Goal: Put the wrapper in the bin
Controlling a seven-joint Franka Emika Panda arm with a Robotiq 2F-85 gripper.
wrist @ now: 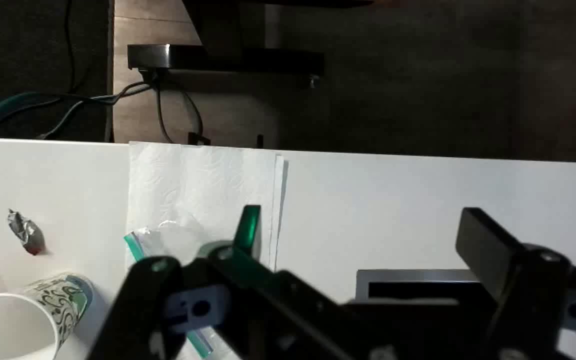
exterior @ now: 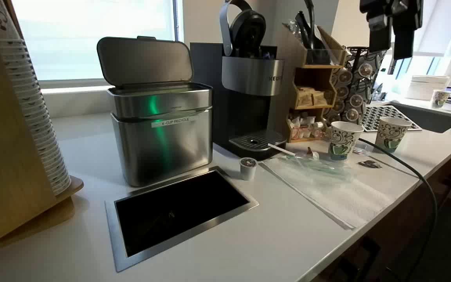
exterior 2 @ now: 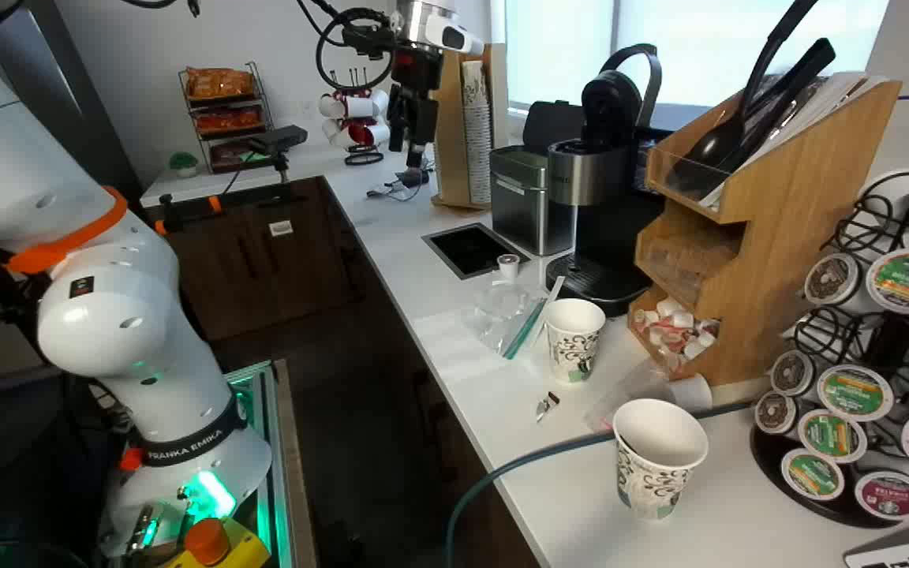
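A small crumpled silver wrapper point(wrist: 25, 232) lies on the white counter, left in the wrist view. It also shows in both exterior views point(exterior: 369, 164) point(exterior 2: 547, 405), near the paper cups. A bin opening with a metal rim point(exterior: 188, 234) is set into the counter; its rim also shows in an exterior view point(exterior 2: 441, 257) and in the wrist view point(wrist: 413, 275). My gripper point(wrist: 361, 212) is open with nothing between its fingers. It is well above the counter in both exterior views point(exterior: 392, 54) point(exterior 2: 409, 146), away from the wrapper.
A steel K-cup recycle container point(exterior: 166, 145) with raised lid stands behind the opening. A coffee pod point(exterior: 248, 168) sits beside it. A coffee maker point(exterior: 253, 78), paper cups point(exterior 2: 660, 461) point(exterior 2: 574, 339), a plastic bag point(exterior 2: 502, 304), paper towels point(exterior: 339, 196) and a cable point(exterior 2: 533, 455) are on the counter.
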